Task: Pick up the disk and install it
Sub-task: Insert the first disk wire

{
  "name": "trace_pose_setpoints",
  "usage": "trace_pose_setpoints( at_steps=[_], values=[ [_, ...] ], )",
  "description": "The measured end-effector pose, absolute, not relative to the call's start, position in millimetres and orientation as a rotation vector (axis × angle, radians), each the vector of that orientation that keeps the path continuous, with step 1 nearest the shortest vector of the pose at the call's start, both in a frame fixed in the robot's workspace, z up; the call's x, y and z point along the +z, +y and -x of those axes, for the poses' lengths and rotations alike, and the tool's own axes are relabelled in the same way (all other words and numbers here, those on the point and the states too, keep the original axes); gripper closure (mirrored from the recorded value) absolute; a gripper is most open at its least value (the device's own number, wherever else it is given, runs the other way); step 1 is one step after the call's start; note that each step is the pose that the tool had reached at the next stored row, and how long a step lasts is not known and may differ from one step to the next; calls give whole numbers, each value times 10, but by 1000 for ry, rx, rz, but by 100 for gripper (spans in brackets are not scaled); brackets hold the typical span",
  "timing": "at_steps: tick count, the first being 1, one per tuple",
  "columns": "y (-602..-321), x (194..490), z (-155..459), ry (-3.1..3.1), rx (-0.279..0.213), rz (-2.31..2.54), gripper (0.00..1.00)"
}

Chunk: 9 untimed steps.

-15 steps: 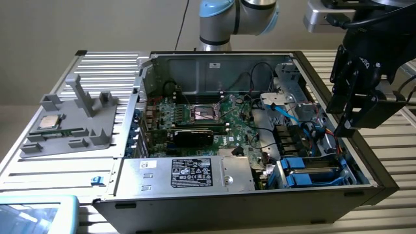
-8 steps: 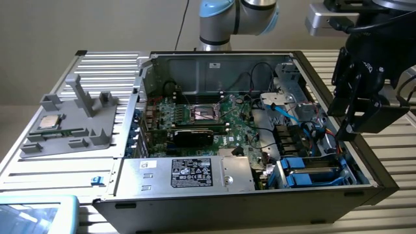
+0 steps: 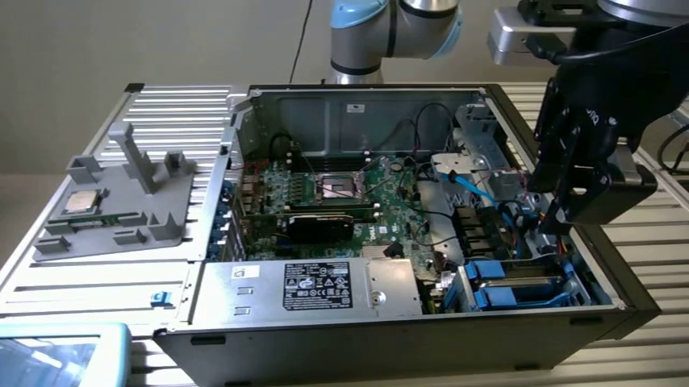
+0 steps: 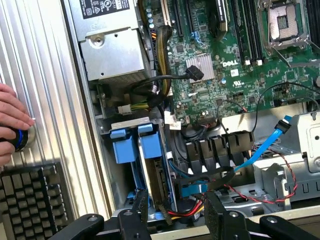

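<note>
Hovering wide open and empty, the gripper (image 4: 177,216) hangs over the disk (image 4: 150,150). The disk seems to stand edge-up in the bay at the case's (image 3: 431,334) five o'clock in the exterior view. A finger could snag the blue cable (image 4: 265,147) nearby.

Blue-framed disk (image 4: 149,150), seemingly upright in bay (image 4: 107,131).

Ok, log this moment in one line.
claw: open, empty | over: blue drive carriers in computer case | hand: beside keyboard

Green motherboard (image 4: 240,80) carries white "DELL" lettering; small print on the power supply label (image 3: 318,285) is illegible
</note>
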State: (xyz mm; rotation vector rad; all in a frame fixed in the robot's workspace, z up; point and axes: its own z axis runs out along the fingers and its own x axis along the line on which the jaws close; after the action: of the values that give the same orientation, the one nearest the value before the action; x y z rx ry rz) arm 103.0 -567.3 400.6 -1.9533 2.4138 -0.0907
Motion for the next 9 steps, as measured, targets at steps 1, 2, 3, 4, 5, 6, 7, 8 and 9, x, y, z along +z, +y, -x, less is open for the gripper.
trace_pose_setpoints(
  at_steps=[1, 2, 3, 4, 5, 6, 7, 8, 9],
  values=[
    [-5675, 4006, -1029, 2407, -84, 1958, 43],
    [-5679, 4004, -1028, 2402, -78, 1963, 43],
    [-5684, 4003, -1028, 2398, -76, 1968, 43],
    [-5691, 4003, -1028, 2394, -75, 1973, 43],
    [-5699, 4001, -1028, 2391, -74, 1978, 43],
    [-5708, 3999, -1028, 2387, -73, 1983, 43],
    [-5714, 3996, -1029, 2383, -71, 1990, 43],
    [-5716, 3991, -1030, 2378, -68, 1999, 43],
    [-5718, 3986, -1030, 2374, -64, 2009, 43]
  ],
)
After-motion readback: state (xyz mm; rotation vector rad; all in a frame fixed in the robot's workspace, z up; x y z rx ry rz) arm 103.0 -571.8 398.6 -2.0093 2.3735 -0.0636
